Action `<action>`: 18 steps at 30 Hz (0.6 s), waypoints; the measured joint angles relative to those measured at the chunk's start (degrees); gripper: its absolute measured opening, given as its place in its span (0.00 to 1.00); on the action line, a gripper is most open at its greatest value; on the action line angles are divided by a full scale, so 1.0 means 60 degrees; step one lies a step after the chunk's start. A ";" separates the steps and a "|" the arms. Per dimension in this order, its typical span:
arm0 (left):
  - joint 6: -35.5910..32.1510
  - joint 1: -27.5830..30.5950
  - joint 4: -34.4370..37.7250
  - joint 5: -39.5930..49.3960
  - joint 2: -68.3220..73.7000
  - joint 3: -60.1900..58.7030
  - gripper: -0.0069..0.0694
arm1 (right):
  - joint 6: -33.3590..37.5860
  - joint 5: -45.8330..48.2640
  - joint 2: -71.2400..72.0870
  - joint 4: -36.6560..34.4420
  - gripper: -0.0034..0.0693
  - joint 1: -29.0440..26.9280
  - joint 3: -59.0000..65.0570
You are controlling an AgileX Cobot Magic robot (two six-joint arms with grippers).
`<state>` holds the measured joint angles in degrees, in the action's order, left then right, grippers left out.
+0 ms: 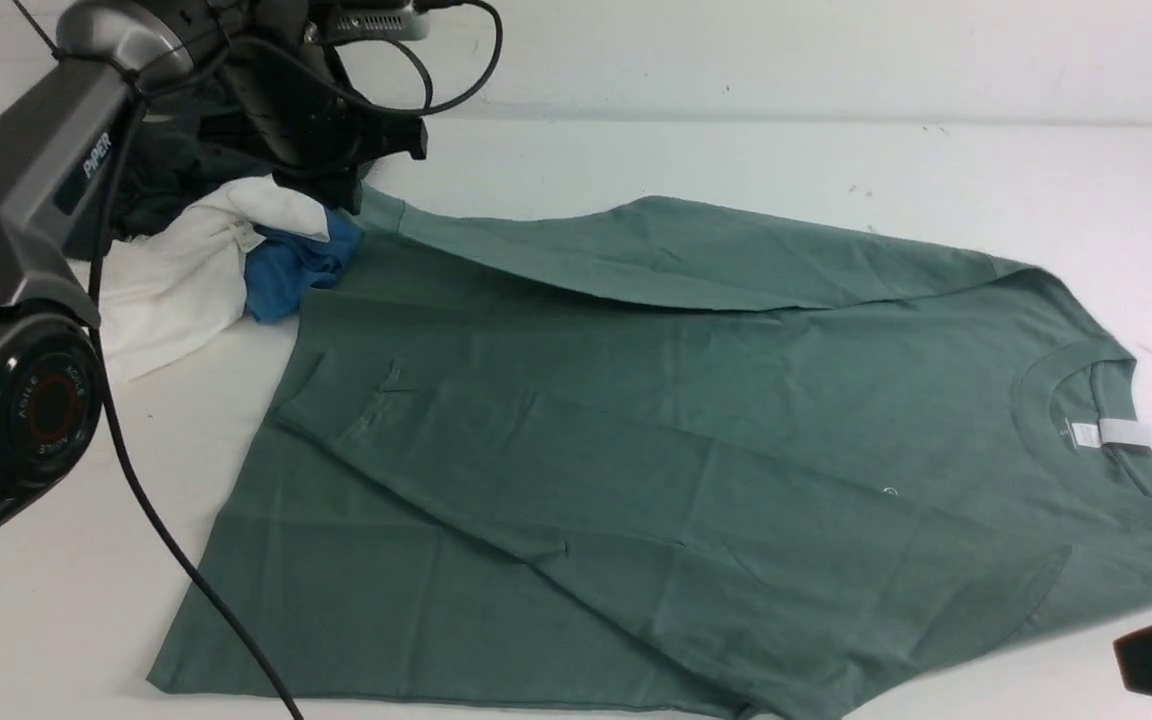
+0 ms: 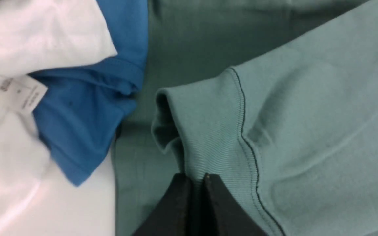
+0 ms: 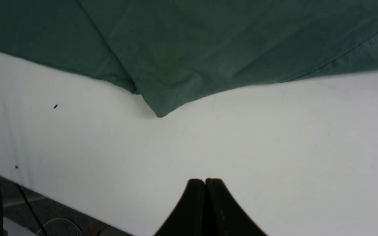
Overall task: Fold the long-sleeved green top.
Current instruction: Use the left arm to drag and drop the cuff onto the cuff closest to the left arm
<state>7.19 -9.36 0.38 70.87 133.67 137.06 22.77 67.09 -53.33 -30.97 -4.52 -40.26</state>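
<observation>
Front view: green long-sleeved top (image 1: 786, 400) lies creased, left claw (image 2: 195, 178) pinching its cuff.

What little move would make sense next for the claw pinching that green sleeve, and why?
Probably the left claw should lift the sleeve end slightly and draw it inward over the body of the green top. It has the cuff pinched, and that sleeve lies along the top's far edge, while the other sleeve already lies across the body.

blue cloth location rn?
Front view, left side: the blue cloth sits between the white cloth and the green top, just below the left end effector.
</observation>
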 joint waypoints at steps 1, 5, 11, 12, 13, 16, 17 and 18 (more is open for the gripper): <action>-0.0027 0.0000 0.0009 0.0016 -0.0068 -0.0029 0.12 | -0.0108 -0.0091 0.0000 0.0071 0.03 0.0000 0.0000; -0.0106 -0.0039 0.0175 0.0024 -0.0488 -0.0585 0.12 | -0.0306 -0.0140 0.0000 0.0238 0.03 0.0000 0.0000; -0.0140 -0.0169 0.0383 0.0014 -0.1926 -0.3015 0.12 | -0.0348 0.0125 0.0000 0.0329 0.03 0.0000 0.0000; -0.0140 -0.0172 0.0393 0.0014 -0.2214 -0.3413 0.12 | -0.0348 0.0155 0.0000 0.0338 0.03 0.0000 0.0000; -0.0140 -0.0181 0.0393 0.0014 -0.2483 -0.3908 0.12 | -0.0358 0.0164 0.0000 0.0332 0.03 0.0000 0.0000; -0.0140 -0.0180 0.0325 0.0004 -0.3078 -0.5229 0.12 | -0.0426 0.0171 0.0000 0.0364 0.03 0.0000 0.0000; -0.0140 -0.0180 0.0313 -0.0011 -0.3139 -0.5491 0.12 | -0.0436 0.0171 0.0000 0.0364 0.03 0.0000 0.0000; -0.0140 -0.0180 0.0334 -0.0019 -0.3278 -0.6073 0.12 | -0.0454 0.0171 0.0000 0.0364 0.03 0.0000 0.0000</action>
<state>6.35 -10.44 2.38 70.75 114.00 100.63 20.05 68.12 -53.33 -28.79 -4.52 -40.26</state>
